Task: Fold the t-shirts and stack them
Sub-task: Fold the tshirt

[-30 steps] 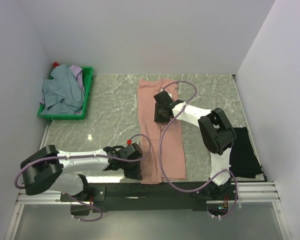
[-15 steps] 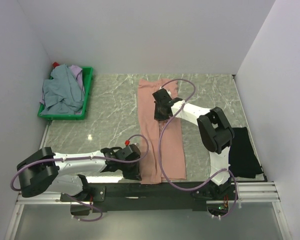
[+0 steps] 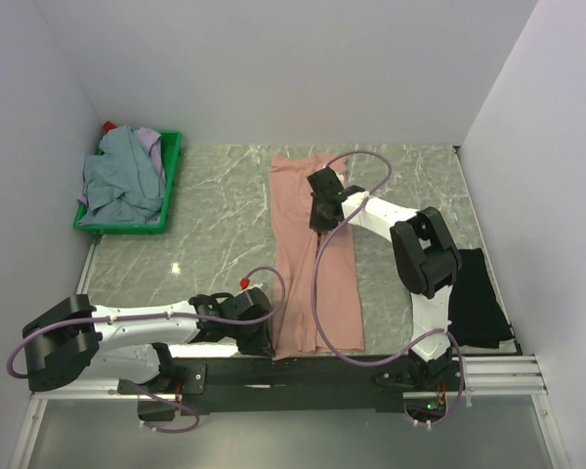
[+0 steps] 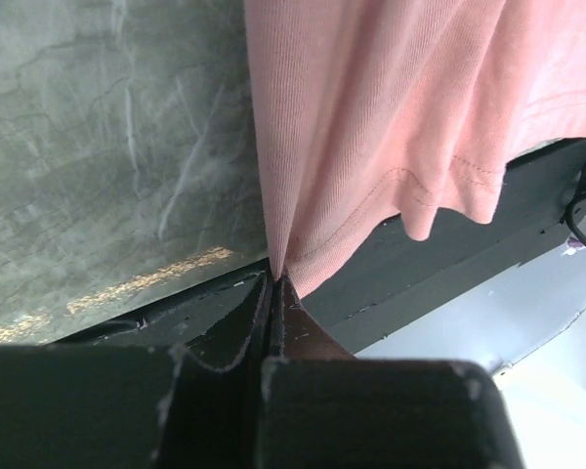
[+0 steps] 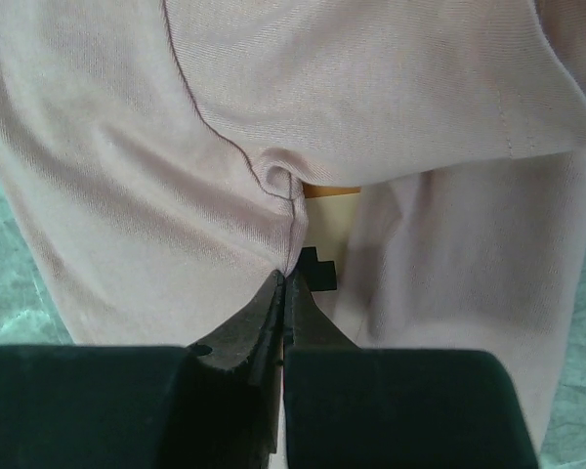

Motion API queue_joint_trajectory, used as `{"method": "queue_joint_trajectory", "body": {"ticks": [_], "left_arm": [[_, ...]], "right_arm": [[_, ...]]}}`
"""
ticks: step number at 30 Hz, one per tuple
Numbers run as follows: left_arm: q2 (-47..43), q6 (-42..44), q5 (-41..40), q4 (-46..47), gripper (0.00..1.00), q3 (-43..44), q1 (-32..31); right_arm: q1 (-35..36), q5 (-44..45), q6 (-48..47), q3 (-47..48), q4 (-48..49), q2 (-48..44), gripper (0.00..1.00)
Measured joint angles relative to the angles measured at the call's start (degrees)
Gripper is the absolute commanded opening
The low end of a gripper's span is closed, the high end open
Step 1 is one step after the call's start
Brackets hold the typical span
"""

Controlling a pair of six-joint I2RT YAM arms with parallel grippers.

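The left tool [image 4: 273, 281] is clamped shut on the near hem corner of the long salmon-pink cotton t-shirt [image 3: 340, 293]. This shirt is laid lengthwise down the middle of the grey marbled desk [image 3: 215, 234]. Farther up that shirt, the right tool [image 5: 285, 278] is pinched shut on a raised pucker of cloth, probably so that one side can be folded over. A flat black t-shirt [image 3: 477, 298] is set right of the pink shirt, seemingly as the stack's base. Far left of it, crumpled grey-blue [image 3: 117, 186] and lavender [image 3: 152, 143] shirts are kept in a green plastic crate [image 3: 172, 181]. The desk is enclosed by plain white walls.
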Motion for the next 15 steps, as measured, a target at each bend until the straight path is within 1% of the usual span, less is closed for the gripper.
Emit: {"method": "queue_joint_trajectory", "body": {"ticks": [10, 12, 13, 14, 15], "left_arm": [[-0.09, -0.85, -0.52, 0.63, 0.01, -0.46, -1.40], [-0.42, -1.29, -0.52, 1.05, 0.01, -1.16, -1.51], [-0.61, -1.46, -0.52, 1.11, 0.01, -1.46, -1.51], [-0.76, -1.55, -0.55, 1.11, 0.01, -1.64, -1.51], [-0.90, -1.68, -0.52, 1.03, 0.01, -1.73, -1.51]], "right_arm": [[0.02, 0.00, 0.00, 0.20, -0.87, 0.00, 0.00], [0.02, -0.07, 0.00, 0.20, -0.98, 0.00, 0.07], [0.02, -0.24, 0.04, 0.20, -0.96, 0.00, 0.21], [0.02, -0.46, 0.15, 0.13, -0.92, -0.04, 0.28], [0.02, -0.55, -0.15, -0.09, -0.72, -0.20, 0.39]]}}
